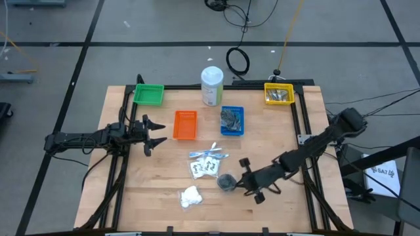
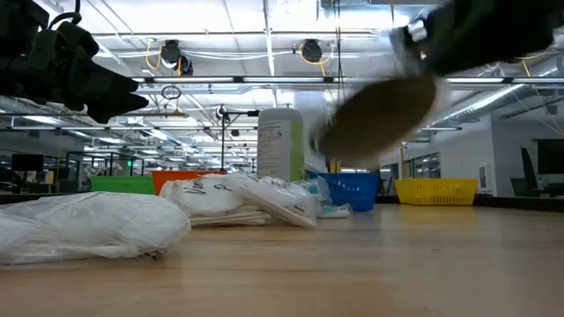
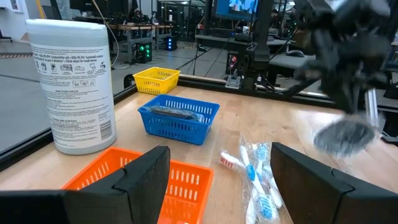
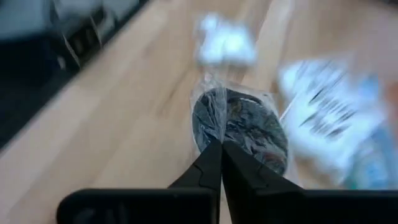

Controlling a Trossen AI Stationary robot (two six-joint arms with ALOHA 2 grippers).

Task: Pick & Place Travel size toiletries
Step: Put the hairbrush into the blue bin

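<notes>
A dark grey round puff (image 4: 242, 127) in a clear wrap hangs off the table, with my right gripper (image 4: 221, 146) shut on it near the table's front middle (image 1: 235, 181). On the table lie clear sachets (image 1: 205, 168), slim wrapped sticks (image 1: 209, 154) and a white fluffy wad (image 1: 190, 196). My left gripper (image 1: 159, 133) waits open at the table's left, beside the orange tray (image 1: 185, 124), with nothing between its fingers. My right gripper pinches the wrapped puff at its near edge (image 4: 219, 132) between its two shut fingertips. The fingers slant down, coming from the table's right side. The puff (image 2: 379, 114) sticks out ahead of the fingers, lifted clear of the table.
A tall white bottle (image 1: 211, 85) stands at the far middle. A green tray (image 1: 149, 95), a blue tray (image 1: 231, 122) with dark items and a yellow tray (image 1: 279, 94) sit along the far side. Bare wood lies at the near right.
</notes>
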